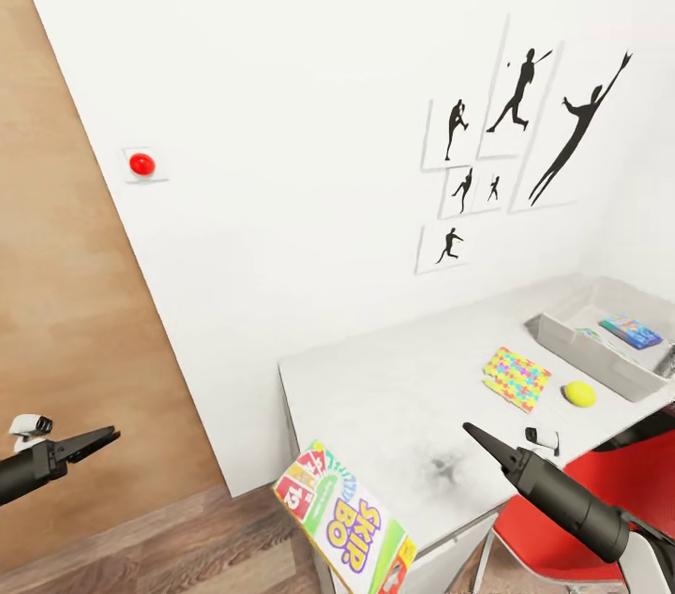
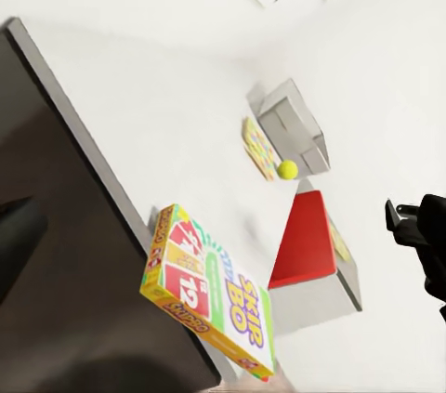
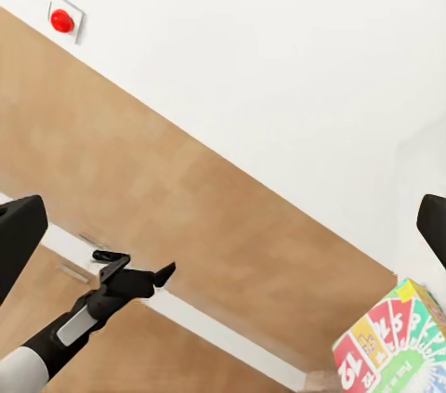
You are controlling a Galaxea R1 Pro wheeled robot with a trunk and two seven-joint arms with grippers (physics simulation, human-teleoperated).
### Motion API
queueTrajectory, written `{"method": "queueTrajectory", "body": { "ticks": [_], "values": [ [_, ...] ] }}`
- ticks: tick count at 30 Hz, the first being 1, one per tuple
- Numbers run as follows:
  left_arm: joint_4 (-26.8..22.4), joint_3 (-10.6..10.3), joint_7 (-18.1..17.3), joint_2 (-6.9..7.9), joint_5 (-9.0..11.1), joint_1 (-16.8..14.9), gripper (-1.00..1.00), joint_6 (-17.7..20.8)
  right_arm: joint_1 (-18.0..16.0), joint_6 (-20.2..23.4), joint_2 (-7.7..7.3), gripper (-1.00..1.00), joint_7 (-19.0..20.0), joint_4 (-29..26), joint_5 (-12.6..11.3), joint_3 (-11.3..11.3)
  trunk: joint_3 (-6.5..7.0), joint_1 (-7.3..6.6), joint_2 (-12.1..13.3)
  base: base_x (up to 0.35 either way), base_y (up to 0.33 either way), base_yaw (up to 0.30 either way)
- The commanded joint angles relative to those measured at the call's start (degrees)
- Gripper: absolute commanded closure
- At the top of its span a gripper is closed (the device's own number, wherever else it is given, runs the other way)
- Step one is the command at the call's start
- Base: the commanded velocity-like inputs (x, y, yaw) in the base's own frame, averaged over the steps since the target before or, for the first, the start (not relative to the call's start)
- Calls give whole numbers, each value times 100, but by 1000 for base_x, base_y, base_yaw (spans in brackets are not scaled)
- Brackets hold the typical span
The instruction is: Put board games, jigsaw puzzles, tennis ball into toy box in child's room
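The Skip-Bo board game [image 1: 342, 519] [image 2: 209, 291] [image 3: 390, 347] lies at the table's [image 1: 394, 388] near left corner, hanging over the edge. Farther right on the tabletop sit a jigsaw puzzle [image 1: 517, 376] [image 2: 258, 147] and the tennis ball [image 1: 579, 393] [image 2: 288, 169]. Behind them stands the grey toy box [image 1: 586, 352] [image 2: 293, 128] with a blue board game [image 1: 630, 330] inside. My left gripper [image 1: 94, 444] [image 3: 139, 270] hovers open over the floor, left of the table. Above the table's front edge, right of the Skip-Bo box, my right gripper [image 1: 473, 433] is open and empty.
A red chair [image 1: 581, 500] [image 2: 305, 244] is tucked under the table at the right. The white wall behind carries sports-silhouette pictures [image 1: 516, 144] and a red button [image 1: 142, 164]. A wood panel [image 1: 56, 294] stands at the left, with plank floor below.
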Motion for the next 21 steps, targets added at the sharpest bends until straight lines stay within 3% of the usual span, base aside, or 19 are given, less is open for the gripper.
{"method": "queueTrajectory", "body": {
  "ticks": [1, 11, 21],
  "values": [
    [1, 0, -21, 1, 1, -3, -100, 60, -6, 34, 0, -100, 2, -2, -19, -2, -5, 4, -12, 0, 259, -206],
    [1, 0, -23, 1, 1, -5, -100, 58, -6, 34, 0, -100, 2, -2, -14, -2, 63, 4, -12, 37, 114, -192],
    [1, 0, -23, -1, 1, -2, -100, 57, -6, 34, -2, -100, 1, -2, -13, -2, 79, 4, -12, 44, 25, -47]
  ]
}}
